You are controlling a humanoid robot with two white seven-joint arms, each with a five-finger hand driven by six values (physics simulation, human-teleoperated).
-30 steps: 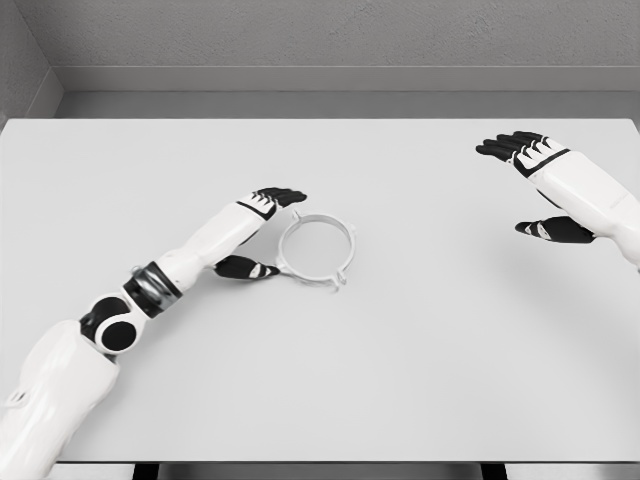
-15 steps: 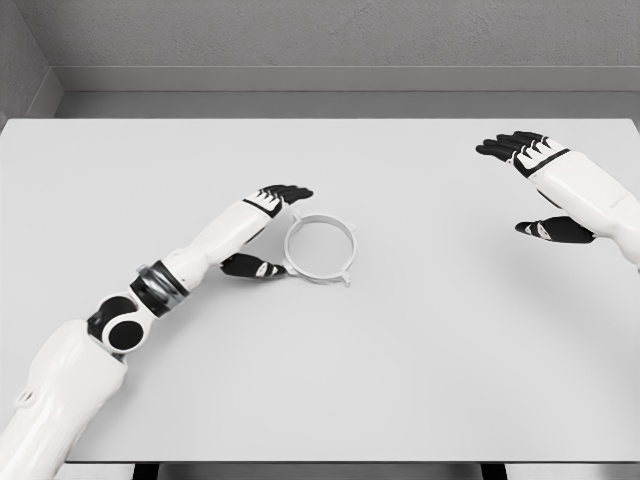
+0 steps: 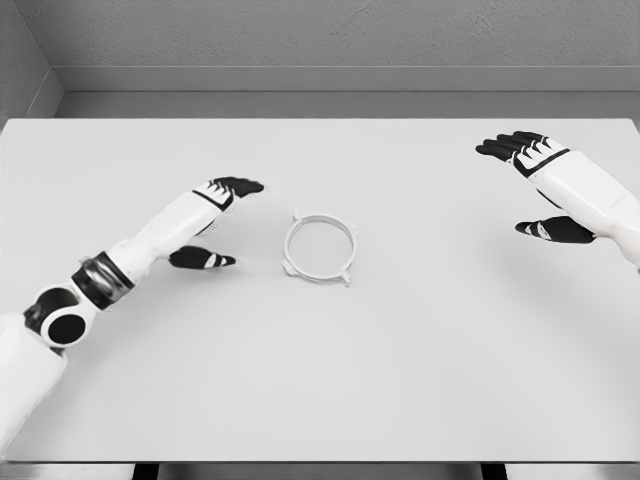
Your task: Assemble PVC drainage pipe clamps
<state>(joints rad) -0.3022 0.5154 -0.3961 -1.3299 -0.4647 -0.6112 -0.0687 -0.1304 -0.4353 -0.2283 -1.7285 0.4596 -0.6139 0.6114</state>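
Note:
A white ring-shaped pipe clamp [image 3: 320, 248] with small lugs lies flat on the white table [image 3: 400, 360], a little left of centre. My left hand [image 3: 222, 222] hovers to the left of the clamp, apart from it, fingers spread and holding nothing. Over the table's right side my right hand [image 3: 530, 185] is raised, also open, far from the clamp.
The table's far edge stands a little away from a grey wall [image 3: 320, 40]. Its near edge runs along the bottom of the view.
My left hand has pulled back to the left, away from the clamp it was touching. The clamp rests slightly right of where it lay a second ago. The right arm has not moved.

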